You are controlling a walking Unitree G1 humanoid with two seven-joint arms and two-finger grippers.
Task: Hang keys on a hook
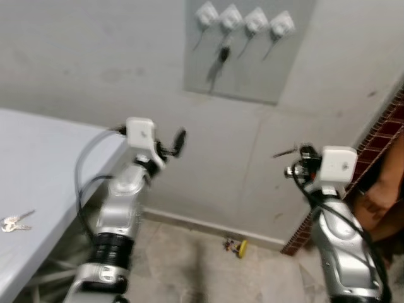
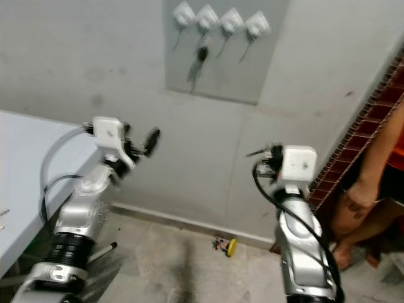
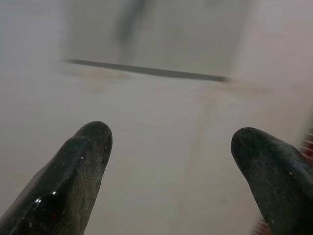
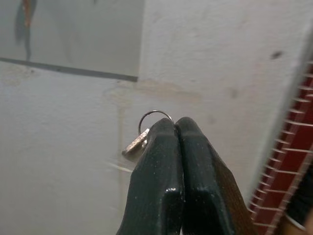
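A grey panel (image 1: 249,76) on the wall carries several white hooks (image 1: 256,20). A dark key (image 1: 222,55) hangs from the second hook. My right gripper (image 4: 175,125) is raised below and right of the panel, shut on a key ring (image 4: 150,117) with a silver key (image 4: 134,144) sticking out beside the fingers. In the head view this right gripper (image 1: 298,155) points at the wall. My left gripper (image 1: 177,144) is raised below the panel's left side, open and holding nothing, its fingers (image 3: 88,147) wide apart. Another bunch of keys (image 1: 15,221) lies on the table.
A light grey table (image 1: 44,158) stands at the left against the wall. A red brick strip (image 1: 379,139) runs down the right, where a person's arm and leg (image 2: 369,183) stand close to my right arm. A small yellow object (image 1: 238,247) lies on the floor by the skirting.
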